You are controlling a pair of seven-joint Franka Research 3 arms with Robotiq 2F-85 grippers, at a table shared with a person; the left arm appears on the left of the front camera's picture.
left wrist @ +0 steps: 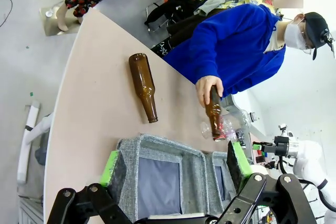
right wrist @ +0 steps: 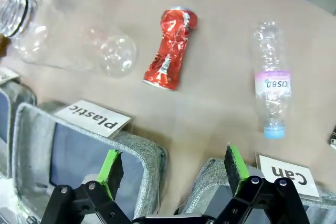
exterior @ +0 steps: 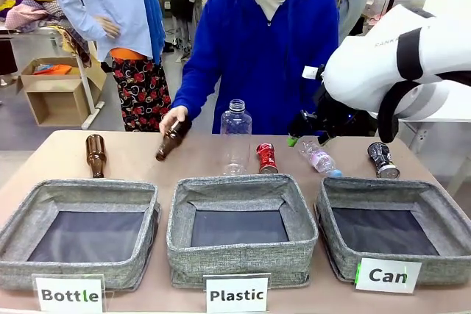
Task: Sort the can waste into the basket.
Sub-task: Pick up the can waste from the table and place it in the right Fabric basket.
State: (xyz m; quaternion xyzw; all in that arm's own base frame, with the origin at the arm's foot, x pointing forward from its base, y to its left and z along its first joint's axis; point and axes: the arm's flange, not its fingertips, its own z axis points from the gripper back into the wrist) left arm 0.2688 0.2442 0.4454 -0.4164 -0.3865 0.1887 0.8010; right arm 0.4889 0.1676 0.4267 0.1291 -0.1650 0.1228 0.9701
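The crushed red can (exterior: 266, 158) lies on the table behind the middle basket; in the right wrist view the red can (right wrist: 169, 48) is beyond my fingers. The black and silver can (exterior: 383, 159) lies at the far right, behind the grey basket (exterior: 434, 200) labelled "Can". My right gripper (right wrist: 173, 163) hangs open and empty above the gap between the "Plastic" and "Can" baskets, short of the red can. My left gripper (left wrist: 176, 163) is open and empty short of the "Bottle" basket (left wrist: 157, 153).
A person's hand (exterior: 173, 117) holds a brown bottle (exterior: 172, 140) tilted on the table. Another brown bottle (exterior: 96, 154) lies far left. A clear bottle (exterior: 235, 137) stands mid-table; a crushed plastic bottle (exterior: 319, 158) lies beside the red can. The "Plastic" basket (exterior: 243, 185) sits in the middle.
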